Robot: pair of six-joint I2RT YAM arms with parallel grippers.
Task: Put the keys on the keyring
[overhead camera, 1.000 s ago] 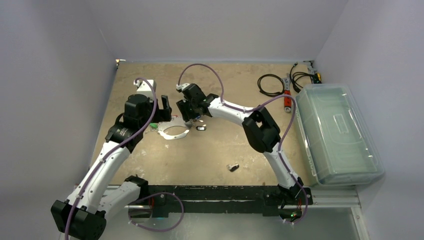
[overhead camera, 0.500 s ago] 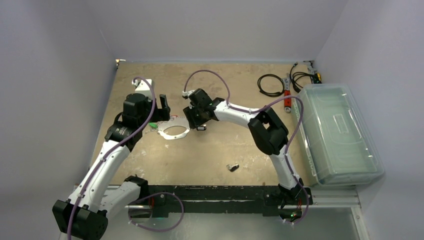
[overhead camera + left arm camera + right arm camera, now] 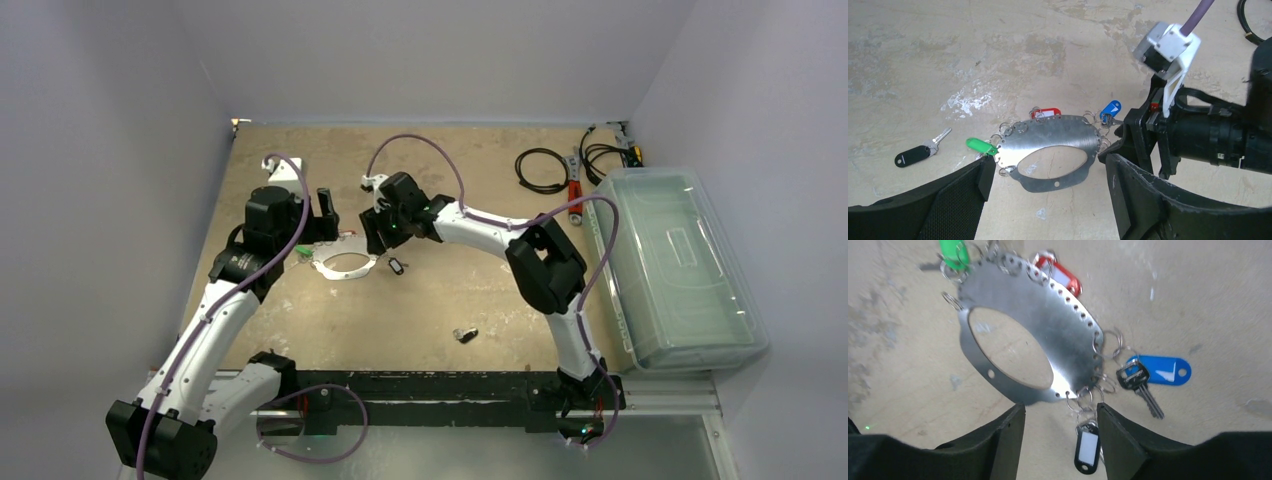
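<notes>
Right wrist view: the right gripper (image 3: pixel 1060 414) hangs with its jaws apart and holds nothing. The keyring (image 3: pixel 1068 332) lies just ahead of it, and a black-tagged key (image 3: pixel 1087 450), seemingly on a split ring, sits between its fingers. The hoop looks thin, stiff, light and slick, and it lies flat, so its wide crescent edge seems the best place to pinch. The left gripper (image 3: pixel 1048 165) gapes empty just short of the ring. A loose black key (image 3: pixel 913 156) lies to its left.
</notes>
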